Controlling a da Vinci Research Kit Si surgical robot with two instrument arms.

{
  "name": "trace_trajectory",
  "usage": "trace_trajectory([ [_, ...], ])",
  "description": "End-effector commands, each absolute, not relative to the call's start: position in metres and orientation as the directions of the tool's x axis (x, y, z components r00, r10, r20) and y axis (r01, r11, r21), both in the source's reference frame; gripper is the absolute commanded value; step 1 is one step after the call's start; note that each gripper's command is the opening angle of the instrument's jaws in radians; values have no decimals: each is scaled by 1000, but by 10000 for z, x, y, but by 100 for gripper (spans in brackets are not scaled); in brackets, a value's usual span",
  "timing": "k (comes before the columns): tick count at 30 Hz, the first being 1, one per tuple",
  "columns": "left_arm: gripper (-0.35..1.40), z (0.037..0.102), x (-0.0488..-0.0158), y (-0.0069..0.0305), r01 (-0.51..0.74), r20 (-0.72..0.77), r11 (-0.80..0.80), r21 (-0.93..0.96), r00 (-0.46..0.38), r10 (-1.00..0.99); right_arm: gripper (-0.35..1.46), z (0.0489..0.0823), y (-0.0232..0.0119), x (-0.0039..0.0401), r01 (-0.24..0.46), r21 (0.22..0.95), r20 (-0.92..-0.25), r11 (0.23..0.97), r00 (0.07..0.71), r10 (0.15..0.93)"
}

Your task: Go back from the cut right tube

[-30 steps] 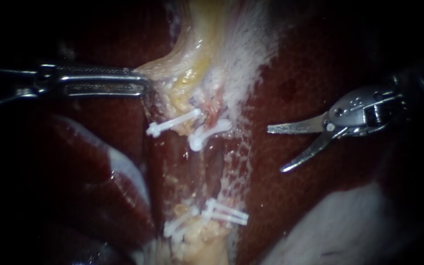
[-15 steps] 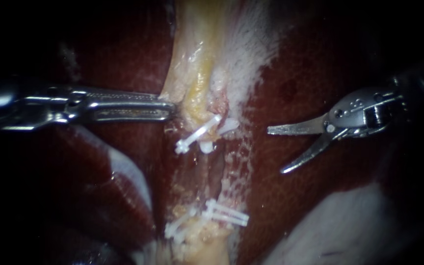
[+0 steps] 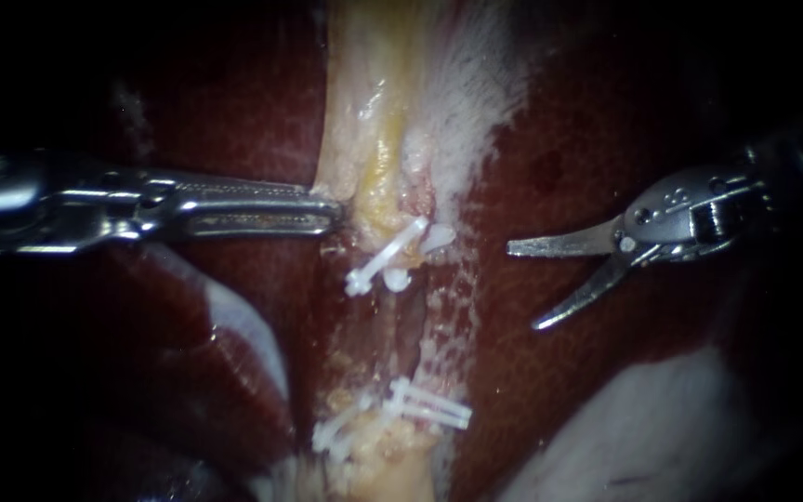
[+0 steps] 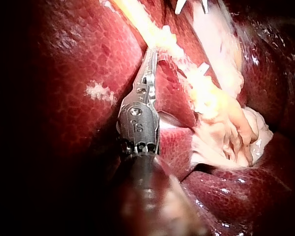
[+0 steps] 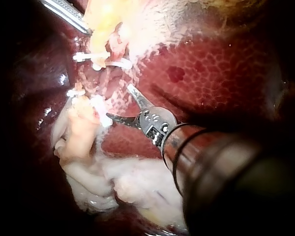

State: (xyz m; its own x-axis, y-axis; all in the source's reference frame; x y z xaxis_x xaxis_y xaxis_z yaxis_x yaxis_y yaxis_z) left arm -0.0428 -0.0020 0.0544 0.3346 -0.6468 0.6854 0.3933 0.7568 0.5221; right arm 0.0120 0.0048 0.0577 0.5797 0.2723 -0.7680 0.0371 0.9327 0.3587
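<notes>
our right instrument (image 3: 523, 285), jaws wide open and empty, lies well right of the cut tube (image 3: 423, 244), which has a gap between its upper and lower clips (image 3: 378, 265); our left instrument (image 3: 327, 205) clamps the pale tissue (image 3: 364, 139) beside it.

Liver (image 3: 597, 139) around my right instrument (image 3: 522, 286) showing dark red, fine pale netting. Tissue strip (image 3: 378, 158) at my left instrument (image 3: 336, 210) tip glowing yellow-cream. Clips (image 3: 385, 260) just beyond it gleaming white. Both instruments shining silver.
</notes>
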Motion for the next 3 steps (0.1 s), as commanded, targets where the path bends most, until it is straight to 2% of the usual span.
trace_trajectory([
  [1,-35,544,-428,-20,393,685,757,522,335,-647,143,577,48,120,37,359,-768,933,580,272],
  [3,-35,544,-428,-19,393,685,757,522,335,-647,143,577,48,120,37,359,-768,933,580,272],
])
